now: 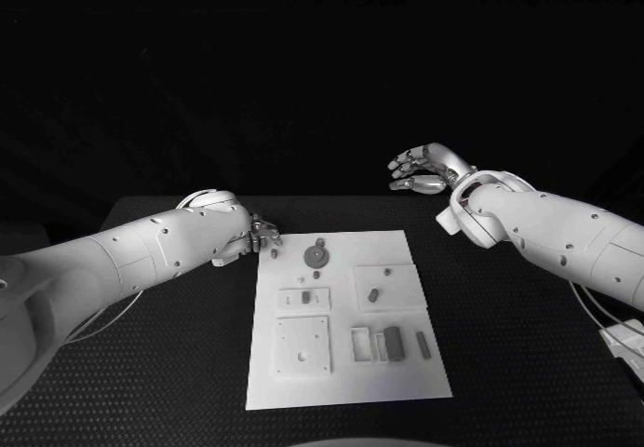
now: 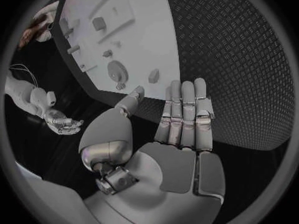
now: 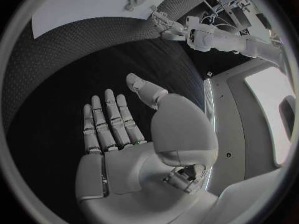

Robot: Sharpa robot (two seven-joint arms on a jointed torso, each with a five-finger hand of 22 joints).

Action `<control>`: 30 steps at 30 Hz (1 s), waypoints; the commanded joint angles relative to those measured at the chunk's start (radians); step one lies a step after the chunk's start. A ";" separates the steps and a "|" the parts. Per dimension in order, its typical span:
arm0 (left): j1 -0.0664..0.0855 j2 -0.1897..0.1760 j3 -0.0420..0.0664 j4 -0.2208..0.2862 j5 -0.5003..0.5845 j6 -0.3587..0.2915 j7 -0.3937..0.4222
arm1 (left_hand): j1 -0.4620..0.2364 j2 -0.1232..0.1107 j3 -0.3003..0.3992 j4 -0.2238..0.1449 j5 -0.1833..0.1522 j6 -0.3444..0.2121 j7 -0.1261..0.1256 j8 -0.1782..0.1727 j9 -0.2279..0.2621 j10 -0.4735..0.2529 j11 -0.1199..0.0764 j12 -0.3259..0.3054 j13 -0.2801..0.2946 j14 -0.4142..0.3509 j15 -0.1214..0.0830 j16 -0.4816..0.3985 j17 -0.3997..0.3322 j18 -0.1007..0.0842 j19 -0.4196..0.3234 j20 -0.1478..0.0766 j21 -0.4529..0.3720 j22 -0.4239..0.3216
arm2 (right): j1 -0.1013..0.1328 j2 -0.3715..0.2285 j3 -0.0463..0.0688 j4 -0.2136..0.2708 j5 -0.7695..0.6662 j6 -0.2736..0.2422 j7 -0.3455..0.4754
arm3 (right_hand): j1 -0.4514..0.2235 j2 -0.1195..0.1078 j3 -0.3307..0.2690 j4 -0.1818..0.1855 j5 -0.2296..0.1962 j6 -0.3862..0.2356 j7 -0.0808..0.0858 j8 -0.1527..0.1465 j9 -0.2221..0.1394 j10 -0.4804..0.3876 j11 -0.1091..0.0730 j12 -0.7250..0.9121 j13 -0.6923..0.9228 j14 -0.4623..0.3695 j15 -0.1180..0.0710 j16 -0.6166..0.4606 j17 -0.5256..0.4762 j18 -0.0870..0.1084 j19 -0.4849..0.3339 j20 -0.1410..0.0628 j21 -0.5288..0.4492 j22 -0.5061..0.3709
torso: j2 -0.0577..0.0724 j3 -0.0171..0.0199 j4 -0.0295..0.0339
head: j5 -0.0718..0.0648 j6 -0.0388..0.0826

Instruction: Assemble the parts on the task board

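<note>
The white task board [image 1: 403, 244] lies in the middle of the table. On it are a round grey part [image 1: 316, 255] near its far edge and several small grey parts, such as a block [image 1: 391, 343] and a peg [image 1: 374, 294]. My left hand [image 1: 258, 235] rests at the board's far left corner, holding nothing. In the left wrist view its fingers [image 2: 184, 117] lie straight beside the board [image 2: 137, 30], close to the round part [image 2: 116, 72]. My right hand [image 1: 427, 169] is raised beyond the board's far right corner, well apart from it, with fingers [image 3: 109, 122] spread and empty.
The black textured table [image 1: 523, 354] extends on both sides of the board. Square recessed plates [image 1: 303, 345] and slots [image 1: 362, 343] take up the board's near half. The left hand [image 3: 163, 22] shows past the board [image 3: 81, 5] in the right wrist view.
</note>
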 commanded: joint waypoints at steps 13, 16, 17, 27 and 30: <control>-0.009 0.012 0.000 -0.004 -0.008 0.054 0.034 | 0.034 0.044 -0.013 -0.026 -0.001 0.036 -0.019 0.022 0.002 0.013 -0.007 -0.010 -0.009 0.009 0.003 -0.006 0.004 -0.004 0.011 0.007 -0.011 0.000 | -0.001 0.003 0.000 0.000 -0.003 0.014 0.012 | -0.012 0.000 -0.004 0.000 -0.001 -0.008 0.035 0.005 -0.001 -0.006 -0.001 0.000 -0.001 -0.007 -0.002 -0.006 -0.001 -0.019 -0.005 -0.001 0.006 0.027 | 0.000 0.0001 0.0000 | -0.003 -0.008; -0.011 0.014 0.000 -0.006 -0.008 0.055 0.033 | 0.039 0.049 -0.013 -0.030 -0.001 0.037 -0.020 0.022 0.001 0.014 -0.008 -0.011 -0.010 0.009 0.003 -0.006 0.005 -0.004 0.013 0.007 -0.012 0.000 | -0.001 0.004 0.000 -0.001 -0.003 0.015 0.012 | -0.013 0.001 -0.004 0.000 -0.001 -0.008 0.035 0.005 -0.001 -0.006 -0.001 0.000 -0.002 -0.007 -0.002 -0.006 -0.001 -0.019 -0.005 -0.001 0.007 0.027 | 0.000 0.0002 -0.0001 | -0.003 -0.008; -0.011 0.015 0.000 -0.007 -0.008 0.057 0.033 | 0.040 0.050 -0.013 -0.031 -0.001 0.038 -0.020 0.022 0.001 0.015 -0.008 -0.011 -0.010 0.010 0.003 -0.006 0.005 -0.004 0.013 0.007 -0.012 0.000 | -0.001 0.004 0.000 -0.001 -0.003 0.015 0.012 | -0.013 0.001 -0.004 0.000 -0.001 -0.008 0.035 0.005 -0.001 -0.006 -0.001 0.000 -0.002 -0.007 -0.002 -0.006 -0.001 -0.019 -0.005 -0.001 0.007 0.027 | 0.000 0.0002 -0.0001 | -0.003 -0.008; -0.020 0.022 -0.001 -0.011 -0.008 0.066 0.036 | 0.059 0.067 -0.010 -0.039 -0.001 0.046 -0.023 0.026 -0.001 0.020 -0.009 -0.012 -0.013 0.013 0.002 -0.007 0.007 -0.004 0.018 0.006 -0.014 0.001 | -0.001 0.006 0.000 -0.001 -0.003 0.015 0.012 | -0.013 0.001 -0.004 0.000 -0.001 -0.009 0.035 0.006 -0.001 -0.006 -0.001 0.001 -0.002 -0.007 -0.002 -0.005 -0.001 -0.019 -0.005 -0.001 0.007 0.027 | 0.000 -0.0002 -0.0005 | -0.005 -0.010; -0.020 0.022 -0.001 -0.013 -0.008 0.057 0.036 | 0.063 0.074 -0.009 -0.039 -0.001 0.047 -0.023 0.026 -0.002 0.021 -0.010 -0.012 -0.014 0.014 0.002 -0.008 0.007 -0.004 0.019 0.006 -0.015 0.002 | -0.001 0.006 0.000 -0.002 -0.003 0.016 0.012 | -0.013 0.001 -0.004 0.000 -0.001 -0.009 0.035 0.006 -0.001 -0.006 -0.001 0.001 -0.002 -0.007 -0.002 -0.005 -0.001 -0.019 -0.005 -0.001 0.007 0.027 | 0.000 -0.0001 -0.0005 | -0.005 -0.010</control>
